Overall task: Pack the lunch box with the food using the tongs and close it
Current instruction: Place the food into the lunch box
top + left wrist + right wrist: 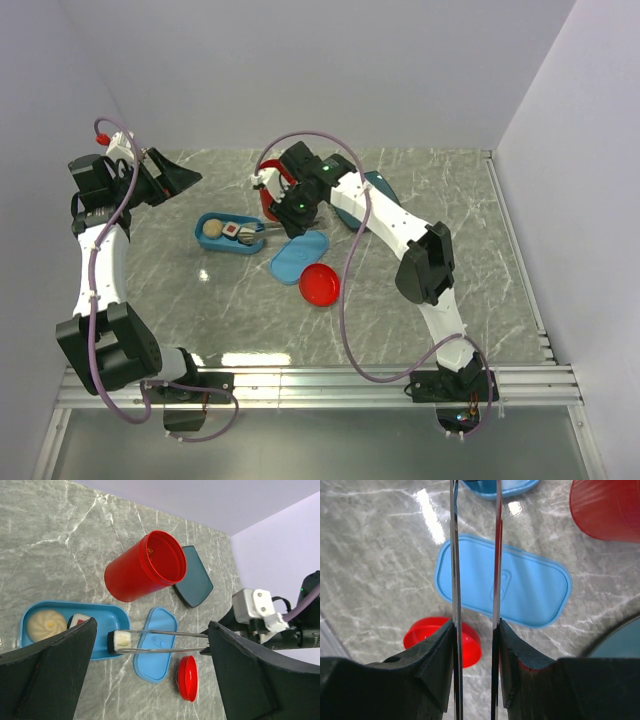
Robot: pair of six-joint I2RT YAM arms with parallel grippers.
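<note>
The light-blue lunch box (215, 246) (70, 645) lies open left of centre, holding a beige ball (213, 231) (46, 625) and a white roll with a red centre (232, 232) (77, 621). My right gripper (285, 215) (475, 625) is shut on the silver tongs (165, 641) (454, 555). The tongs' tips pinch a white roll with a dark wrap (121, 641) over the box's right end. The blue lid (300, 257) (156, 665) (530, 585) lies flat beside the box. My left gripper (180, 178) (152, 625) hangs open above the back left, holding nothing.
A red cup (275, 195) (145, 570) stands upright behind the lid. A red round cap (320, 285) (189, 677) (442, 640) sits in front of the lid. A dark teal plate (378, 188) (195, 577) (620, 640) lies at the back, partly under the right arm.
</note>
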